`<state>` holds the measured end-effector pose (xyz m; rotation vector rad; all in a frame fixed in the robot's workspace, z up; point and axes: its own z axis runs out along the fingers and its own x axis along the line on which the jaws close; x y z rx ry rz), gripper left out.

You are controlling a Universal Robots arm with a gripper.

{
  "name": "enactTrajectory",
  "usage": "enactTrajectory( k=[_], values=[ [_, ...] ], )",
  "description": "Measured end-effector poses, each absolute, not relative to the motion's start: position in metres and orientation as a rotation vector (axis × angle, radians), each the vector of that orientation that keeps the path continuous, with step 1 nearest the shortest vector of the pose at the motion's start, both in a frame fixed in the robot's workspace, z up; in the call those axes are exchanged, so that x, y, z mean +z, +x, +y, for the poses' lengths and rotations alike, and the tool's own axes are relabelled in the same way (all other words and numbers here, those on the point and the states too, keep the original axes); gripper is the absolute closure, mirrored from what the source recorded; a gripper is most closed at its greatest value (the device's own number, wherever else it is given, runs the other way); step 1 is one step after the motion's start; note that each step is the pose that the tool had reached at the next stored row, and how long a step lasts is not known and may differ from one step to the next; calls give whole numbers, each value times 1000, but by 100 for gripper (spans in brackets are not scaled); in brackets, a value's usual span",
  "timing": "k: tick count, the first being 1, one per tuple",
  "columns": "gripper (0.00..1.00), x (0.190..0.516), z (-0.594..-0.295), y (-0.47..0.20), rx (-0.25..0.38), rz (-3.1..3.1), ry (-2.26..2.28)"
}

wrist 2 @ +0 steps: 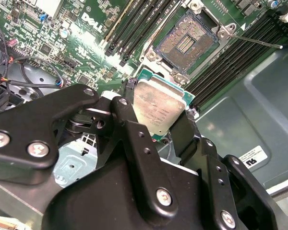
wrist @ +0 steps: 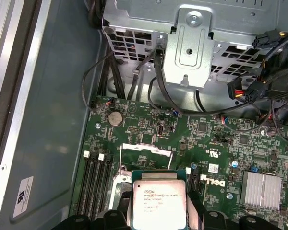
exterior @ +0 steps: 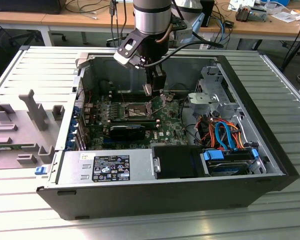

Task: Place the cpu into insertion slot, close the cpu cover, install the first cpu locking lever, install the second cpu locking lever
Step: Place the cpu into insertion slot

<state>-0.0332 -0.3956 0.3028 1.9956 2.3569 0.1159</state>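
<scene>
Looking down into the open computer case [exterior: 165, 195] on the counter, we see the gripper [wrist 2: 158, 114] with its fingers [wrist 2: 185, 132] clamped on two opposite edges of the cpu [wrist 2: 159, 108], silvery-grey top facing the camera in both wrist views. The chip hangs above the green circuit board [wrist 2: 81, 43], just beside the insertion slot [wrist 2: 186, 43] and clear of it. The slot's dark contact field is bare, so we judge the first step, placing the cpu, to be in hand and not yet done. What we take for the cpu cover [wrist: 146, 146] appears swung up out of the way in the first wrist view. Seating, in our judgement, calls for the chip squared over the socket, level, corners matched, and lowered without force, since a tilted entry could bend contacts.
</scene>
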Motion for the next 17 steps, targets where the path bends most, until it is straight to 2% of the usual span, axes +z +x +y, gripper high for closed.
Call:
enactTrajectory(
  k=[17],
  values=[
    [46,302,-396,-33,115,2334,2022]
  ],
)
